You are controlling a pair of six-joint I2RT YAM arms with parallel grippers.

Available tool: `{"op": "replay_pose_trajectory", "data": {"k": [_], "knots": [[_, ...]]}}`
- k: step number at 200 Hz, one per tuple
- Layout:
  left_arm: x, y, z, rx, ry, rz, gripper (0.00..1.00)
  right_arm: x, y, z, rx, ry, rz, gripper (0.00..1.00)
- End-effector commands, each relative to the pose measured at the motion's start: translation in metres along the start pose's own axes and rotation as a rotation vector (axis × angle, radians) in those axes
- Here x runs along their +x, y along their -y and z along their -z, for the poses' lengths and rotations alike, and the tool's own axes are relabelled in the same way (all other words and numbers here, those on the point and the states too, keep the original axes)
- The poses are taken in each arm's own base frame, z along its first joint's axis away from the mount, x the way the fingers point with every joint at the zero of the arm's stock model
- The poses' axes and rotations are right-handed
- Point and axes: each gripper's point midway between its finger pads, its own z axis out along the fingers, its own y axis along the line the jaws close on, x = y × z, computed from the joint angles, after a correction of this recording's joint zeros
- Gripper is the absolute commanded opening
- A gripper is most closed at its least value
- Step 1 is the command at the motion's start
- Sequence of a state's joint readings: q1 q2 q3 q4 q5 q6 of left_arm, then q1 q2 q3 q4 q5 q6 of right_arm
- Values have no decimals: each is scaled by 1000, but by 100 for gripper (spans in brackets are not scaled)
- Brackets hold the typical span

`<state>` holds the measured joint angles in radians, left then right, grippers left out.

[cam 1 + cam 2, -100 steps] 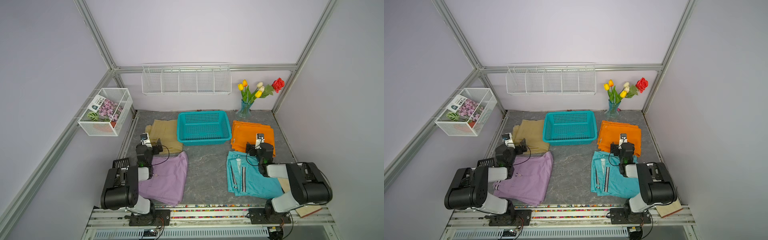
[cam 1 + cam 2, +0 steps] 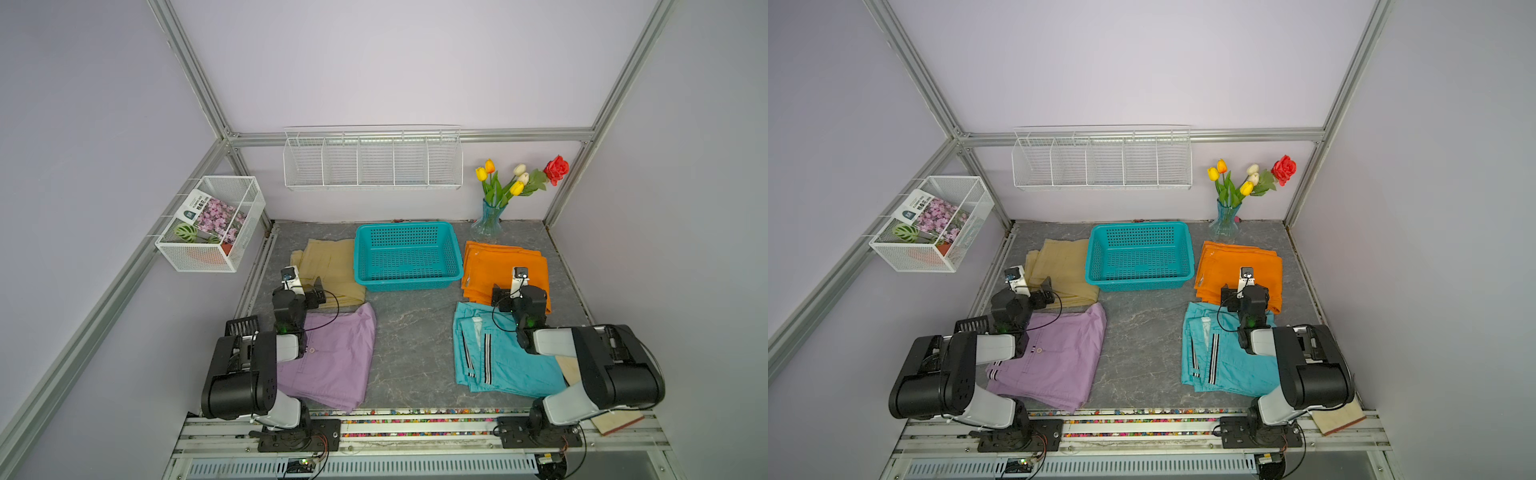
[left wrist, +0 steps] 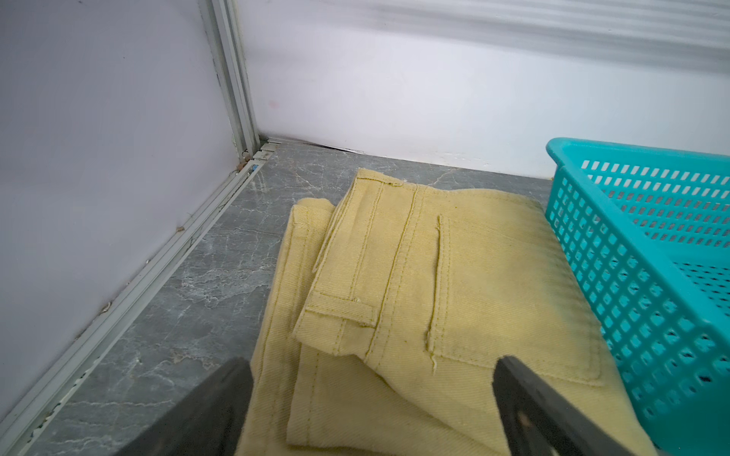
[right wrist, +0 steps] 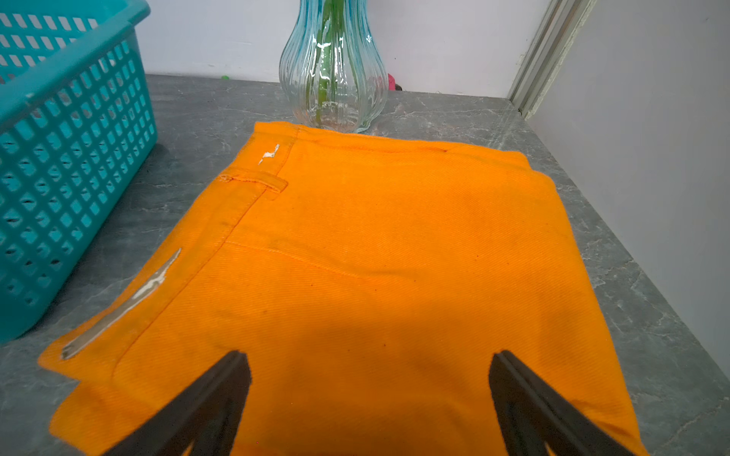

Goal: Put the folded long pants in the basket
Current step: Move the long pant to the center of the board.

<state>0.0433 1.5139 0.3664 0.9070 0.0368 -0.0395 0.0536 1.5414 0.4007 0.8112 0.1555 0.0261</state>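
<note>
Grey marbled tabletop (image 2: 415,332) is noted as the base of the scene; all four folded pairs are laid flat on it, outside the basket.

- Lilac pants (image 2: 336,361) are placed at the front on the left side, partly covered by the left arm.
- Teal pants (image 2: 498,365), with striped trim, are placed at the front on the right side, partly covered by the right arm.
- Orange pants (image 2: 494,266) are laid behind the teal pair, near the basket's right wall but apart from it.
- Khaki pants (image 2: 332,266) are laid behind the lilac pair, and their edge is seen right against the basket's left wall.
- Turquoise basket (image 2: 409,284) is set at rear centre, between the khaki and orange pairs.
- Left gripper (image 3: 371,365) is held over the near edge of the khaki pair, jaws spread wide, nothing gripped.
- Right gripper (image 4: 367,355) is held over the near part of the orange pair, jaws equally wide, nothing gripped. Contact between fingertips and cloth cannot be told.
- Glass vase (image 4: 332,67) is stood just beside the orange pair's far edge.
</note>
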Motion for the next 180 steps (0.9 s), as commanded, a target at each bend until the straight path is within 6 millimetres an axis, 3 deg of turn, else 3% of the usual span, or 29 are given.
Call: {"op": "replay_pose_trajectory", "data": {"k": [1, 37, 57, 65, 76, 84, 101, 116, 132, 147, 180], "knots": [[0, 0, 0, -4, -1, -13, 100, -8, 1, 1, 3, 14, -9, 99], [0, 1, 1, -4, 0, -15, 100, -11, -2, 4, -14, 36, 13, 99], [-16, 2, -2, -21, 3, -32, 100, -53, -1, 29, 168, 74, 101, 99], [-28, -2, -4, -72, -49, -5, 100, -77, -6, 45, 191, 55, 13, 99], [-42, -13, 0, -162, -135, 104, 100, -100, -41, 65, -32, 6, -95, 99], [-56, -9, 6, -158, -168, 165, 100, -110, -65, 84, -183, -16, -177, 99], [-78, 13, 27, -52, -195, 231, 100, -103, -104, 120, -419, -51, -391, 99], [-83, 3, 55, -132, -202, 388, 100, -90, -145, 150, -613, -55, -495, 99], [-75, -10, 81, -216, -155, 580, 100, -77, -183, 181, -678, -71, -411, 99], [-40, -12, 104, -286, -228, 847, 100, -64, -221, 203, -743, -104, -325, 99], [-22, 15, 130, -152, -382, 818, 100, -23, -307, 227, -921, -290, -270, 99]]}}
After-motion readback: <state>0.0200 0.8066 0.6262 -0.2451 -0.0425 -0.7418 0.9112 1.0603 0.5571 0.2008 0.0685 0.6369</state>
